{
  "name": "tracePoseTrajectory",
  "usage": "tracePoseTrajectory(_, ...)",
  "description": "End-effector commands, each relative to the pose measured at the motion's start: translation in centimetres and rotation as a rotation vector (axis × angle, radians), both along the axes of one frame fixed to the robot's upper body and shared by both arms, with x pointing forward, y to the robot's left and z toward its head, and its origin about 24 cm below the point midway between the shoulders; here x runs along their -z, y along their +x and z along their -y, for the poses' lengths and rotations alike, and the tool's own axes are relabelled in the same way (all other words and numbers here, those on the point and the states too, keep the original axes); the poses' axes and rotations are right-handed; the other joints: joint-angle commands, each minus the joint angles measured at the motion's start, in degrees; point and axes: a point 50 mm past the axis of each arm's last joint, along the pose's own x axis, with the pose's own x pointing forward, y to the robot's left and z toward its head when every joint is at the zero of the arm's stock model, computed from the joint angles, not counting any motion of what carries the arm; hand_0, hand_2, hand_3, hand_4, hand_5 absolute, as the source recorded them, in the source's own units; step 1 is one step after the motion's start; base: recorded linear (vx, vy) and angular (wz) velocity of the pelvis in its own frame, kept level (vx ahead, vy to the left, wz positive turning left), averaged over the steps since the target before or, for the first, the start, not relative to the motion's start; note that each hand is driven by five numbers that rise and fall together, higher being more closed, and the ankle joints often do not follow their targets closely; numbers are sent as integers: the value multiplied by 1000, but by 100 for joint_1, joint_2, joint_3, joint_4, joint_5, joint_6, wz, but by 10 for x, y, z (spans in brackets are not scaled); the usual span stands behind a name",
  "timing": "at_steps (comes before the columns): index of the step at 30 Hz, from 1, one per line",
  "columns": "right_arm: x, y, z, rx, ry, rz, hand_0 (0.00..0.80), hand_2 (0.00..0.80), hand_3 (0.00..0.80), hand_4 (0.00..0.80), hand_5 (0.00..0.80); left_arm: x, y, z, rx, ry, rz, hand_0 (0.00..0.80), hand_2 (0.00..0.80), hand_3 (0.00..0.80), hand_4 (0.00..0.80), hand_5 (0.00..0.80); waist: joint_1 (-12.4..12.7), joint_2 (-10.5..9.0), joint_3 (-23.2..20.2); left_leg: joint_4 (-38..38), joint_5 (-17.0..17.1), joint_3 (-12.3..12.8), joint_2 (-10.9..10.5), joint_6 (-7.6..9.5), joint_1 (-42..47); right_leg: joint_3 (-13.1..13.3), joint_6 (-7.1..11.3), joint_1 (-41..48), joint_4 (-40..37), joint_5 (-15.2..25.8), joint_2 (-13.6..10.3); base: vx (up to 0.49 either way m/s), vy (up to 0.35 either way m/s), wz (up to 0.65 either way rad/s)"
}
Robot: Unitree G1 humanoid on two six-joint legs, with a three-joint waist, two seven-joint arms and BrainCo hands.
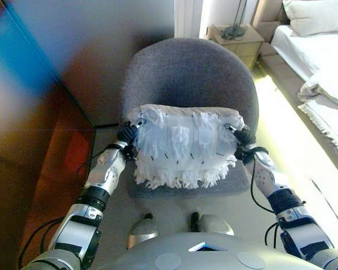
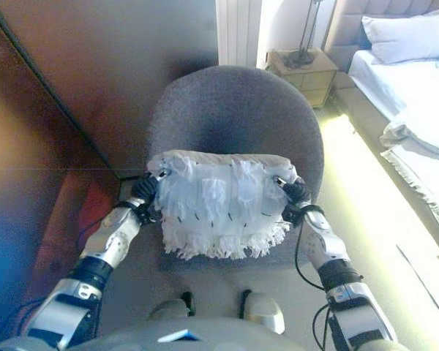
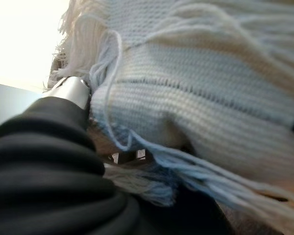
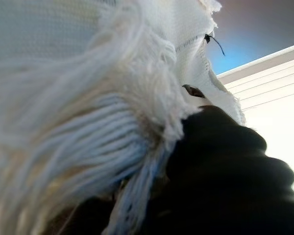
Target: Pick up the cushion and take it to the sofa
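You're holding the cushion between both hands over the seat of the grey chair — left hand pressing into one end, right hand into the other. That two-sided squeeze makes sense to me, since the thing is soft, wide and covered in loose fringe, so a one-handed pinch would probably just be grabbing tassels. Honestly I can't tell what the fingers on either hand are doing: they're buried in the knit, and the wrist cameras are mostly showing dark cover and yarn. The fringe is hanging down on the side nearest you, below both hands. My guess is you're near the end of the carry, about to set the cushion down — the grey chair is the sofa here.
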Motion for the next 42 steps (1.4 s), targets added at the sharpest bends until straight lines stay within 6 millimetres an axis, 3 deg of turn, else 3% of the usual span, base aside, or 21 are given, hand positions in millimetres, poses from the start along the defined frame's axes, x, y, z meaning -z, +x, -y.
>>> tracePoseTrajectory(1,-62,43,-35,-46,112,272,800,800,800,800,800,-54,36,14,43,-47,241,800,800,800,800,800,89,-113,-159,490,-390,-98,-171,49,-307,5,567,174,951,292,-870,49,273,-1)
tracePoseTrajectory(3,-62,47,-37,-29,100,258,800,800,800,800,800,-53,36,12,33,-51,229,800,800,800,800,800,156,-57,-44,565,-504,-76,-235,133,-166,-91,488,-290,1774,577,-1148,108,218,-7)
tracePoseTrajectory(5,-62,52,-40,-21,104,248,800,800,800,800,800,-50,36,12,25,-35,208,800,800,800,800,800,235,-104,32,589,-556,-41,-276,112,-33,-210,495,-356,1575,721,-1243,171,40,4)
tracePoseTrajectory(8,-80,66,-46,-12,112,289,800,800,800,800,800,-61,47,15,18,11,230,800,800,800,800,800,201,-254,237,825,-819,-86,-301,28,-39,-79,637,-627,649,823,-1094,57,-112,-11)
tracePoseTrajectory(9,-81,68,-46,-11,112,294,800,800,800,800,800,-62,48,15,16,11,234,800,800,800,800,800,197,-256,254,873,-852,-94,-292,25,-65,-69,643,-650,600,826,-1076,-89,-160,-3)
tracePoseTrajectory(10,-97,77,-47,3,108,339,800,800,800,800,800,-75,57,16,5,14,270,800,800,800,800,800,148,-358,484,1279,-1096,-197,-255,49,-288,133,726,-1032,546,892,-1030,-120,-142,-3)
tracePoseTrajectory(12,-117,88,-42,17,91,396,800,800,800,800,800,-93,67,17,-9,15,316,800,800,800,800,800,217,-417,695,1855,-1200,-284,-127,8,-828,85,742,-1068,595,750,-1053,-205,-171,31)
tracePoseTrajectory(19,-159,99,-1,135,-8,537,800,800,800,800,800,-132,85,32,24,22,421,800,800,800,800,800,389,-444,1175,2360,-1177,-638,88,-216,-1722,-274,783,-1327,809,544,-1124,-125,-111,27)
tracePoseTrajectory(26,-195,110,20,145,-40,592,800,800,800,800,800,-149,89,43,28,17,467,800,800,800,800,800,519,-623,1434,2492,-1177,-844,183,-296,-2057,-372,898,-1540,973,383,-1075,-18,-94,6)
tracePoseTrajectory(32,-221,121,25,142,-99,613,800,800,800,800,800,-170,91,65,92,0,514,800,800,800,800,800,666,-698,1608,2557,-1124,-931,246,-357,-2374,-510,946,-1647,997,267,-992,-21,-56,8)
tracePoseTrajectory(36,-235,128,18,116,-156,638,800,800,800,800,800,-186,92,69,5,-66,565,800,800,800,800,800,772,-650,1741,2595,-1069,-1005,180,-385,-2608,-596,940,-1785,1069,201,-1012,-25,18,3)
tracePoseTrajectory(42,-256,135,7,92,-209,667,800,800,800,800,800,-186,90,68,-82,-89,570,800,800,800,800,800,988,-576,1899,2615,-956,-1112,95,-426,-2940,-753,932,-2033,1208,141,-1080,-37,36,10)
